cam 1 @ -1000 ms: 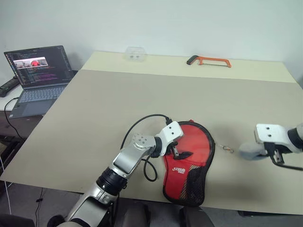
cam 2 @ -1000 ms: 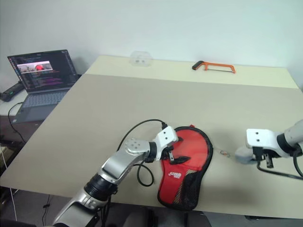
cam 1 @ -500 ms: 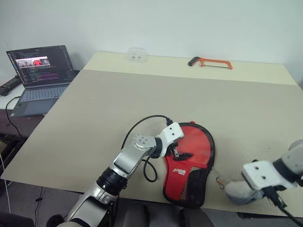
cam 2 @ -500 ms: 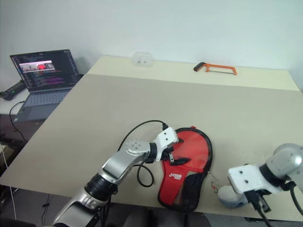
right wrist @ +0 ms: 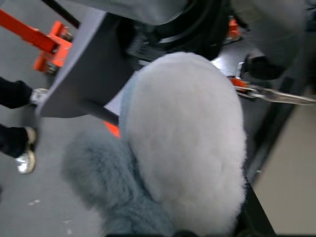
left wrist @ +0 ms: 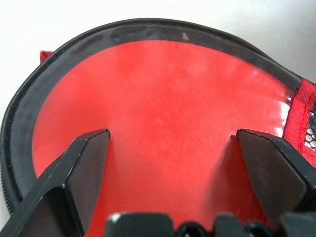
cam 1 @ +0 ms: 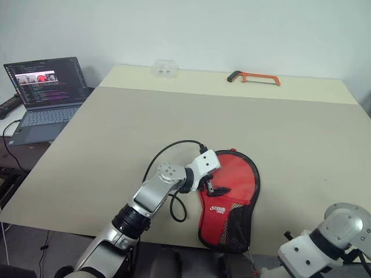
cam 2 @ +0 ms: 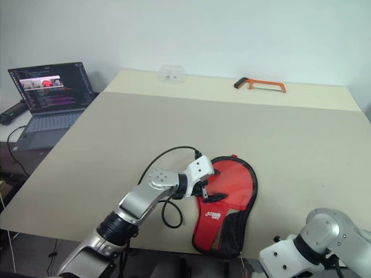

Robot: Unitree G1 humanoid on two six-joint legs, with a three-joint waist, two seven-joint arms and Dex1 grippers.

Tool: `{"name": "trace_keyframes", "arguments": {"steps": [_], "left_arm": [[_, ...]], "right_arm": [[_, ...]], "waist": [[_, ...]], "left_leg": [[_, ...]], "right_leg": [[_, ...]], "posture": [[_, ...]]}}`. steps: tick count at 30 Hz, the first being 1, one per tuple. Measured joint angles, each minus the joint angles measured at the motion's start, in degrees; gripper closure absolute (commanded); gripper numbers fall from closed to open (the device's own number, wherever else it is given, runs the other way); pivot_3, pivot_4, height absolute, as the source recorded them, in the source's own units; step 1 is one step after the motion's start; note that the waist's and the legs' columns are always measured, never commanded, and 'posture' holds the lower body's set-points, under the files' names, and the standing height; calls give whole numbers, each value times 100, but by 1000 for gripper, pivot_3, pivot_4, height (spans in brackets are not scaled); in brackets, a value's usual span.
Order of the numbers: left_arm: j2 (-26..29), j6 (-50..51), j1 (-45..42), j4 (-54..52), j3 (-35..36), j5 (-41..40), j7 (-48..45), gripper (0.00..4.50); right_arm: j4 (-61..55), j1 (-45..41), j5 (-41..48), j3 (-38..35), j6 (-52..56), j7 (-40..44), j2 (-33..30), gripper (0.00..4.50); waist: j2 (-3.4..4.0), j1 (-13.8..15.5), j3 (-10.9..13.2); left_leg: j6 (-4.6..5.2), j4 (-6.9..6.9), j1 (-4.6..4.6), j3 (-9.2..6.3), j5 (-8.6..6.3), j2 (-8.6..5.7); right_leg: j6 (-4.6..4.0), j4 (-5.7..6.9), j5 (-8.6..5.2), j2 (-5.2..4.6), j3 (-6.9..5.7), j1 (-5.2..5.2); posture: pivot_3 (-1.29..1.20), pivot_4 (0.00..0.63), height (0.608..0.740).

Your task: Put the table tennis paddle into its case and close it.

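My right arm's white wrist housing (cam 1: 316, 258) runs off the lower right corner, so I can't see its fingers there. In the right wrist view, the fluffy grey-and-white plush charm (right wrist: 182, 148) hides them too. The open grey laptop (cam 1: 43, 95) is just inside the left edge, its screen text too small to read.

Logo on the red, paddle-shaped fabric case (cam 1: 229, 197): a small white mark sits on the red panel just above the black mesh pocket (cam 1: 232, 223); its letters are too small to make out.
Screen of the open dark laptop (cam 1: 43, 81): rows of coloured text and a small picture at the top, none of it legible.
Orange-framed hacksaw (cam 1: 254, 77): no readable marking.
Clear plastic box (cam 1: 164, 67) at the table's far edge: no readable marking.
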Motion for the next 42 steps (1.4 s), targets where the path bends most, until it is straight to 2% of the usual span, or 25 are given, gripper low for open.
{"name": "trace_keyframes", "arguments": {"steps": [6, 10, 15, 22, 24, 28, 31, 34, 37, 39, 42], "left_arm": [[3, 15, -9, 28, 22, 0, -1, 0], [-39, 16, 4, 31, 28, -1, 18, 0], [-78, 19, 29, 21, 40, -1, 79, 0], [142, -271, 82, 79, 439, -113, 29, 0], [347, -347, 78, 65, 739, -269, -161, 0], [918, -69, -1, -543, 1434, -1230, -965, 0], [1788, 333, -145, -1049, 2215, -2092, -1642, 0], [2733, 639, -149, -1113, 3088, -2673, -2187, 0], [3612, 780, 79, -810, 3745, -2946, -2694, 0], [3907, 769, 206, -535, 3892, -2987, -2921, 0], [4595, 571, 539, 218, 4053, -2814, -3313, 0]], "right_arm": [[1183, -1275, 40, -301, 39, 145, 4, 4062], [1926, -1737, -164, -244, -198, 197, 119, 4062], [2486, -1881, -652, 143, -385, 173, 432, 2437], [3000, -1979, -637, 79, -462, 279, 415, 12], [3120, -1978, -422, -146, -287, 325, 355, 12], [3372, -1920, 550, -1094, 279, 458, 109, 12], [3840, -1523, 1313, -2134, 631, 512, -136, 12], [4372, -945, 1774, -3195, 743, 534, -208, 12], [4927, -328, 2066, -4092, 862, 547, -206, 12], [4959, 21, 2180, -4491, 931, 553, -204, 12], [4998, 1035, 2445, -5209, 901, 558, -123, 12]], "waist": [[0, -32, 0], [0, -35, 0], [2, -30, 0], [9, -72, 8], [13, -96, 13], [17, -99, 34], [6, -102, 48], [3, -109, 53], [1, -121, 58], [3, -128, 62], [-28, -127, 83]], "left_leg": [[0, -2, 11, -3, 0, 0], [1, -2, 6, -3, 0, 0], [1, -1, 4, -3, 0, -1], [1, -2, -3, -1, 0, 1], [0, -4, -17, 3, 0, 1], [-1, -4, -35, 1, 1, 7], [-1, -7, -37, 0, 1, 8], [-1, -9, -33, 2, 0, 5], [0, -10, -26, 9, 0, 3], [0, -11, -21, 12, 0, 3], [0, -22, -20, 5, 0, 7]], "right_leg": [[-3, 0, 1, -2, -4, 11], [-4, -3, 1, -4, -3, 9], [-4, -1, 1, -6, -3, 7], [-4, 2, 2, -6, -2, -5], [-4, 4, 2, -6, 1, -23], [-5, 0, 1, -7, -5, -37], [-10, -2, -3, -8, -10, -38], [-11, -2, -6, -8, -10, -37], [-9, -1, -7, -10, -7, -35], [-9, 5, -7, -12, -6, -35], [-13, 5, -10, -5, -10, -40]], "posture": [[0, 150, 740], [0, 150, 740], [0, 150, 740], [0, 150, 740], [0, 150, 740], [0, 150, 740], [0, 150, 740], [0, 150, 740], [0, 150, 740], [0, 150, 740], [0, 150, 740]]}}
